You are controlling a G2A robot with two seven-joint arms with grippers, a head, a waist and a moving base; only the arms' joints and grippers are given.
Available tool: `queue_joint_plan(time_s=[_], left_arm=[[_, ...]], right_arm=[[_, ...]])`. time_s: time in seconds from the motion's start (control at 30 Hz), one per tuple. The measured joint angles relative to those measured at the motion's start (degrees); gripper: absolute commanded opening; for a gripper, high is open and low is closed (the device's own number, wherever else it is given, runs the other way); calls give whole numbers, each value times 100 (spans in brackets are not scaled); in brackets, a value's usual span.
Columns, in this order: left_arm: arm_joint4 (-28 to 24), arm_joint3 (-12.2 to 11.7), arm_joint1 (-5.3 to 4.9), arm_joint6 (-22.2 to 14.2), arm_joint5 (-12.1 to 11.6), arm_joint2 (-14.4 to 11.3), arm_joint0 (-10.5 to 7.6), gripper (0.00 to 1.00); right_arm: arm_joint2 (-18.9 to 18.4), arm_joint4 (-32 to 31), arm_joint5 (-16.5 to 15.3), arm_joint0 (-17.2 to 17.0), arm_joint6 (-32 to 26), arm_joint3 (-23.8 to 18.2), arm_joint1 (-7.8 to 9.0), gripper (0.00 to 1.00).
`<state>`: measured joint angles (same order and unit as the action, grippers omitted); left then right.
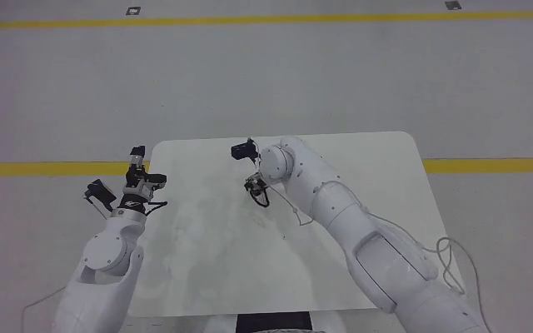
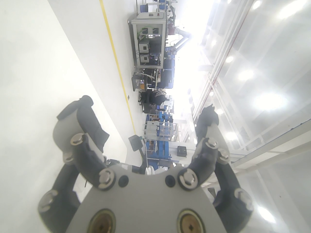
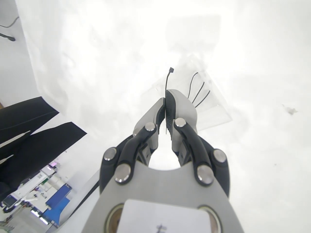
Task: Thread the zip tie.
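Now the right claw (image 3: 165, 100) pinches the tie (image 3: 168, 79) over the counter (image 3: 97, 37), its head poking out free, probably so the tail can be fed in; the left claw (image 2: 147, 107) hangs open at the counter's edge.

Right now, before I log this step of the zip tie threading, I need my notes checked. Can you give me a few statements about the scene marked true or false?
1. The right gripper is shut on a black zip tie. True.
2. The left gripper grips the tie's other end. False: it is open and holds nothing.
3. Spare zip ties lie in clear plastic on the table, close to the right gripper. True.
4. The left gripper is over the middle of the table. False: it is at the table's left edge, well apart from the right gripper.
5. The tie's head sticks out beyond the right gripper's fingertips. True.
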<state>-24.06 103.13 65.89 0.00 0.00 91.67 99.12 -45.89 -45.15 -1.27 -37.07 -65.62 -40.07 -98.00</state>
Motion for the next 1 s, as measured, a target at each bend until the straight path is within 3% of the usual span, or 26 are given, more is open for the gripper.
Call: queue_joint_plan(time_s=[0.23,0.43,0.7,1.0], left_arm=[[0,0,0,0,0,0,0,100],[0,0,0,0,0,0,0,100],[0,0,0,0,0,0,0,100],[0,0,0,0,0,0,0,100]], right_arm=[[-893,658,161,-726,-29,-1132,353,0],[-1485,1487,69,-1218,121,-1631,503,0],[-1640,2593,-159,-1311,509,-1359,474,0],[-1631,2621,-175,-1297,501,-1333,473,0]])
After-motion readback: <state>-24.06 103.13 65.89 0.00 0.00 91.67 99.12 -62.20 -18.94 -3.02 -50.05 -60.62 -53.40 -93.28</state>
